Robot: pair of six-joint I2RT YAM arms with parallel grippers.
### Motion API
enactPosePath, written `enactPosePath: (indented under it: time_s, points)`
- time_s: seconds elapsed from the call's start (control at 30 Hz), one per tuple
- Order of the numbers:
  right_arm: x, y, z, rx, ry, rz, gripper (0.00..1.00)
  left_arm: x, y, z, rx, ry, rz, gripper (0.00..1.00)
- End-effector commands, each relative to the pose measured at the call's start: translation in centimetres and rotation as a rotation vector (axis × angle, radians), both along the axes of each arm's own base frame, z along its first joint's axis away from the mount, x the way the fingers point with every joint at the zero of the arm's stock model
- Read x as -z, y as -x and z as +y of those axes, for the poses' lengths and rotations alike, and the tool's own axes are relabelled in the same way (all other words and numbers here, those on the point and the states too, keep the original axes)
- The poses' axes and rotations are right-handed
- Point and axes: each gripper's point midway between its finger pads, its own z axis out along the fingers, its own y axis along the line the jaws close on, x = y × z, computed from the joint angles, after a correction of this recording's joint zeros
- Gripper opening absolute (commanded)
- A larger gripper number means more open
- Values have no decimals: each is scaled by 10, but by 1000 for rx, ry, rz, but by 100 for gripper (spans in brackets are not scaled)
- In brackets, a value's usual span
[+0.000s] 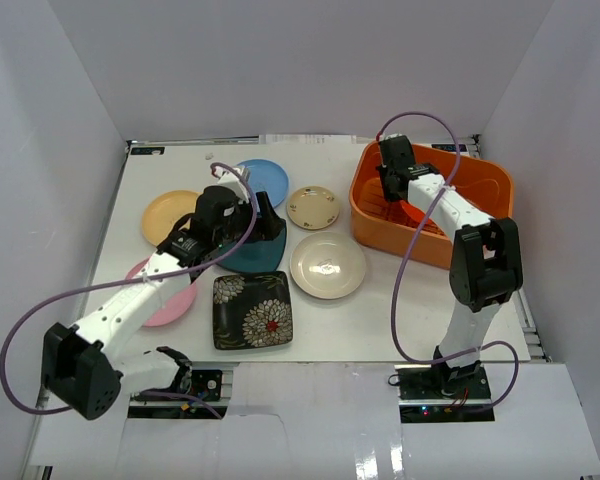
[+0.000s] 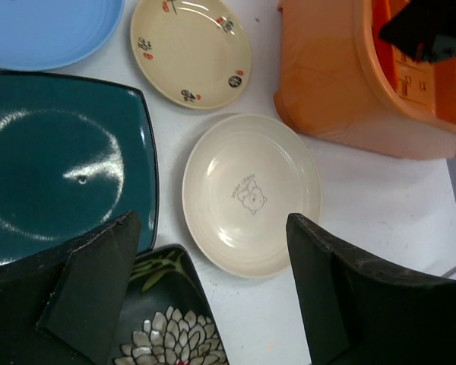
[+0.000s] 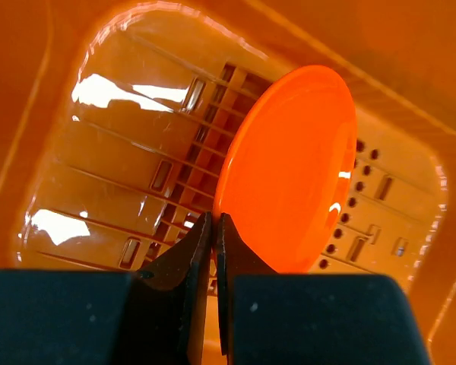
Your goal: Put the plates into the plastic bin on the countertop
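Observation:
My right gripper (image 3: pixel 214 220) is inside the orange plastic bin (image 1: pixel 490 170), shut on the rim of the small orange-red plate (image 3: pixel 289 167), which tilts above the slotted bottom (image 3: pixel 129 175). My left gripper (image 2: pixel 211 228) is open and empty above the square dark teal plate (image 2: pixel 53 152), beside the square black floral plate (image 2: pixel 167 327), and tilted toward the cream plate. On the white countertop (image 1: pixel 380 320) lie the blue plate (image 1: pixel 265 178), yellow plate (image 1: pixel 167 215), pink plate (image 1: pixel 170 305), small tan plate (image 1: pixel 313 207) and cream plate (image 1: pixel 327 265).
The bin stands at the right rear of the countertop, and its near wall (image 2: pixel 327 84) shows in the left wrist view. White walls close in the left, right and back. The left arm (image 1: pixel 130 300) lies across the pink plate.

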Motion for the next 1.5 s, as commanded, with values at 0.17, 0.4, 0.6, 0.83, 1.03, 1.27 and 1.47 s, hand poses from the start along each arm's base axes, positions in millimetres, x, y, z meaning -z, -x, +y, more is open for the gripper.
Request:
enactPosePath:
  time_s: [0.17, 0.4, 0.6, 0.83, 1.03, 1.27, 1.47]
  points:
    - [27, -14, 7, 1, -56, -5, 9, 11, -93, 45, -244, 3, 65, 88]
    - [16, -7, 16, -2, -140, -31, 53, 47, -159, 105, -398, -7, 139, 87]
    - [-36, 6, 31, -57, -268, -141, 60, 92, -199, 127, -428, 14, 231, 80]
    - [-82, 50, 67, -209, -431, -273, 60, 111, -245, 131, -419, -26, 221, 68]
    - [-97, 79, 81, -274, -476, -307, 59, 150, -257, 133, -425, -69, 281, 56]
    - [-121, 106, 112, -406, -569, -321, 59, 152, -274, 133, -426, -69, 268, 20]
    - [-103, 135, 175, -543, -693, -216, 59, 100, -285, 134, -429, -25, 174, 0]
